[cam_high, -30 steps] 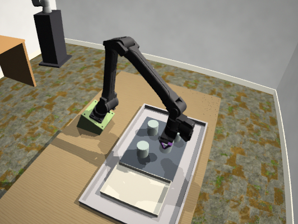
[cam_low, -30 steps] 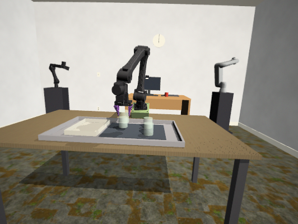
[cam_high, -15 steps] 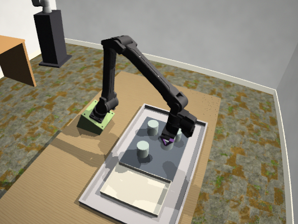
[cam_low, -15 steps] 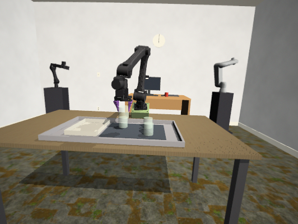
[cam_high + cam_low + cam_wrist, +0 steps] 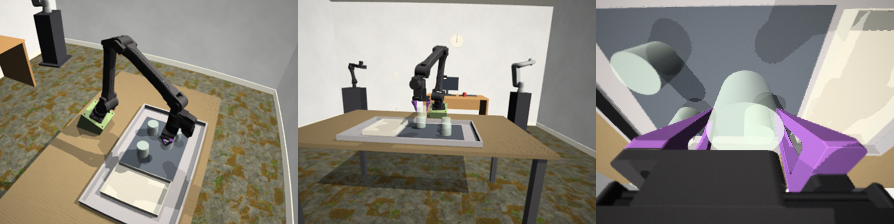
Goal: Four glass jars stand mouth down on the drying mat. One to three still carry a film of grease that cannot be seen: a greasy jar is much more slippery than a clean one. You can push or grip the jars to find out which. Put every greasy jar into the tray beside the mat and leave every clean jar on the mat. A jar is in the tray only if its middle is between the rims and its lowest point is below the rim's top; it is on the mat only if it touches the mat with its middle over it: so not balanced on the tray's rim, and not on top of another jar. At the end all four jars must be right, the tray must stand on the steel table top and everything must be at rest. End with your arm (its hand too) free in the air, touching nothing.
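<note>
My gripper (image 5: 167,141) (image 5: 421,111) (image 5: 745,112) is shut on a pale glass jar (image 5: 168,146) (image 5: 421,112) (image 5: 745,90) and holds it upright, lifted above the dark mat (image 5: 151,166) (image 5: 432,135) (image 5: 716,30). Three other jars stand mouth down on the mat: one jar (image 5: 143,149) (image 5: 421,122) nearest the tray, one jar (image 5: 153,128) (image 5: 446,119) at the far end on the robot's side, and one jar (image 5: 178,136) (image 5: 446,130) (image 5: 636,72) at the far end away from the base, partly hidden by the arm in the top view. The cream tray (image 5: 133,189) (image 5: 379,132) (image 5: 856,100) holds no jar.
A grey steel top (image 5: 193,140) (image 5: 354,136) with a raised rim surrounds the mat and tray. The tray's low rim borders the mat's end. The arm's green base block (image 5: 91,124) (image 5: 438,113) stands on the wooden table (image 5: 64,168) beside the steel top.
</note>
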